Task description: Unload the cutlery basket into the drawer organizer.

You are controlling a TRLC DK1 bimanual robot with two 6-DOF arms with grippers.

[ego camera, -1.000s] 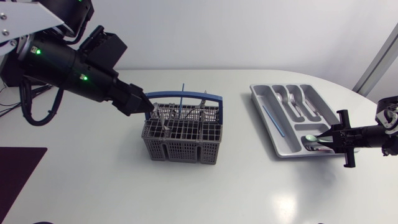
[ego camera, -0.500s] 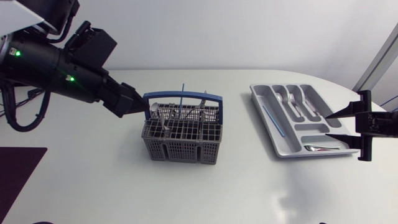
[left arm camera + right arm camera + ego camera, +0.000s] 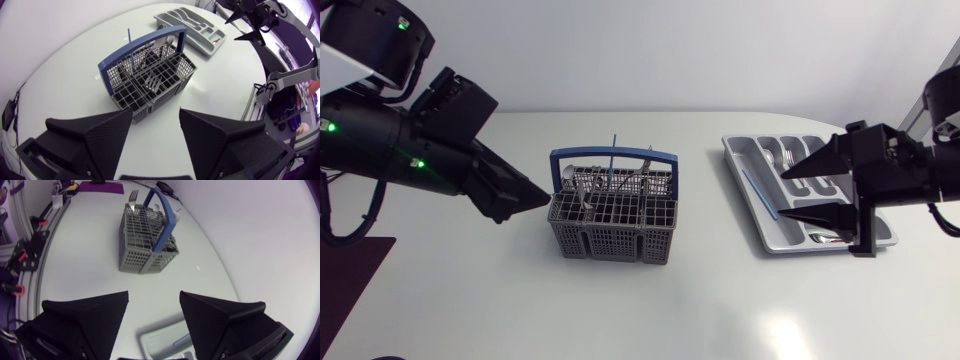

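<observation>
Left hand [image 3: 156,114] spread; right hand [image 3: 784,194] spread, seemingly raised.

Seen from overhead, the right arm's jaws hang over the right-hand slots of the drawer organizer [image 3: 733,148], covering much of them. Only a sliver of a silver piece [image 3: 828,238] shows in the front slot. The cutlery standing in the basket [image 3: 610,237] includes a fork and a spoon. The left arm [image 3: 410,155] and right arm [image 3: 920,180] run off the side edges. From the right wrist, just a corner of the organizer shows, its blue piece [image 3: 181,342] cut short.
</observation>
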